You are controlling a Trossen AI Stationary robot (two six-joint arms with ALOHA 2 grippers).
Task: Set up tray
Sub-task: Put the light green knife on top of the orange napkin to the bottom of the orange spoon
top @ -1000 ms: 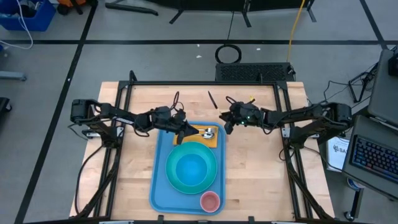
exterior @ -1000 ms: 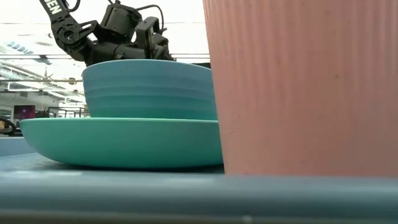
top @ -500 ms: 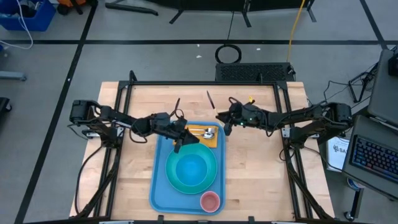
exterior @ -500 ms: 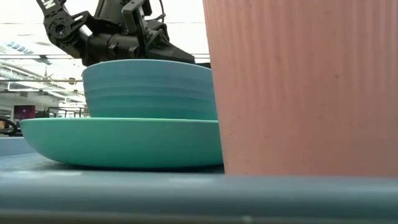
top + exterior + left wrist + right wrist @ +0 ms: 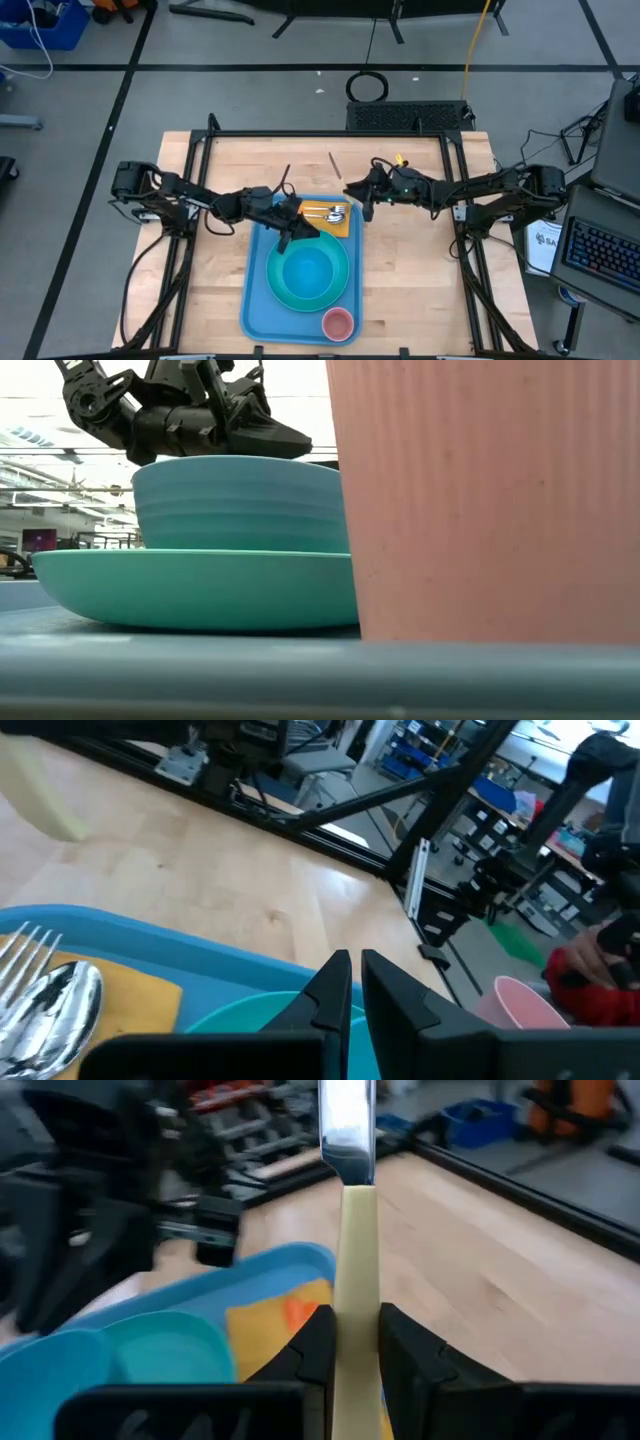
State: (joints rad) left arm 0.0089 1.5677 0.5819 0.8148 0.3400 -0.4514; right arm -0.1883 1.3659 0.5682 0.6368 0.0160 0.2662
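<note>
- Two arms reach in over the far end of the tray; your tray lies mid-table, long side running toward the near edge.
- You can see the left gripper over the tray's far left part, beside the orange napkin, fingers nearly together with only a thin slit between them and nothing in it, as the left wrist view shows.
- Your right gripper sits just off the tray's far right corner, clamped on a knife with a pale handle; the blade runs out of the right wrist picture, so its tip is cut off.
- On the napkin you can make out a fork and a spoon, both partly cropped in the left wrist view.
- A blue bowl sits in the turquoise plate, and the pink cup stands at the tray's near right corner.
- From table height the cup fills the right half of the picture, hiding the right arm entirely; only the left gripper shows above the bowl.
</note>
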